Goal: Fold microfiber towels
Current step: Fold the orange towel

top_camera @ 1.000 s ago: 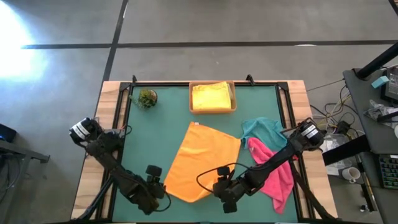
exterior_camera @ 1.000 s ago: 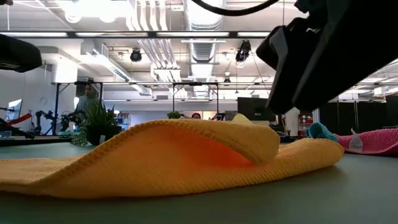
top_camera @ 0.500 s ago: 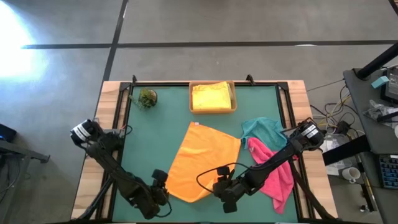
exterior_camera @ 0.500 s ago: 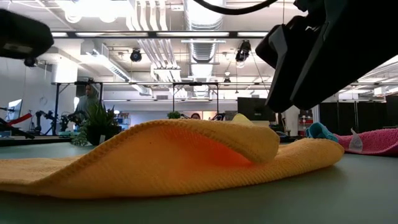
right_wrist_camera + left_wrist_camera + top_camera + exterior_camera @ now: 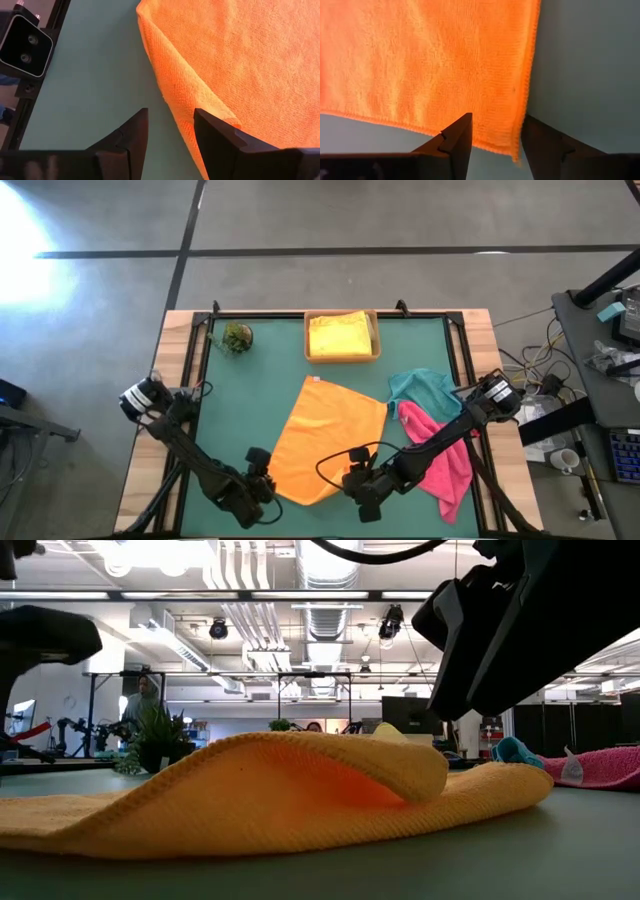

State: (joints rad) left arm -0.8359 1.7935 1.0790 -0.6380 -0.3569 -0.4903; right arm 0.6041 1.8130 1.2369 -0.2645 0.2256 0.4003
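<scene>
An orange microfiber towel lies spread on the green table, with one near edge curled up into a raised fold. My left gripper stands open just over the towel's near left corner, one finger on either side of it. My right gripper stands open over the towel's curled near right edge. A yellow towel lies in the tan tray. A teal towel and a pink towel lie crumpled at the right.
A small green plant ball sits at the far left of the table. Black rails run along the table's sides. Bare green mat shows left of the orange towel. A person stands far off in the room.
My left gripper has moved down and toward the table's right, in to the orange towel's near left corner, rolling a little as it went. It now shows at the upper left of the low view. The towel and my right gripper have kept still.
</scene>
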